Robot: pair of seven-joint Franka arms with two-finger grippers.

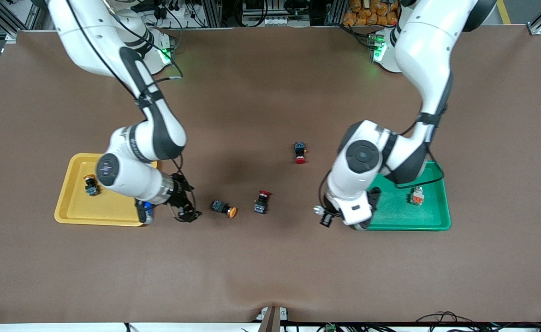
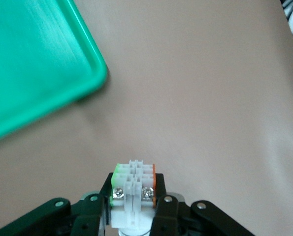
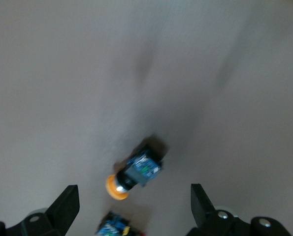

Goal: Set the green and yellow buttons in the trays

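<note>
My left gripper (image 1: 324,217) is shut on a whitish button (image 2: 133,183) with green and orange sides. It hangs over the table just off the green tray (image 1: 429,220), whose corner (image 2: 48,73) shows in the left wrist view. A second whitish button (image 1: 417,197) lies in that tray. My right gripper (image 1: 188,212) is open beside the yellow tray (image 1: 74,210), which holds one yellow-capped button (image 1: 90,184). Another yellow-capped button (image 1: 224,208) lies on the table close to the right gripper (image 3: 134,209) and, in the right wrist view (image 3: 135,172), a little ahead of the open fingers (image 3: 67,206).
Two red-capped switches lie on the table: one (image 1: 262,202) beside the loose yellow button, one (image 1: 300,152) farther from the front camera, mid-table. The blue base of a switch (image 3: 112,227) shows between the right fingers. The brown mat lies flat at the front edge (image 1: 270,306).
</note>
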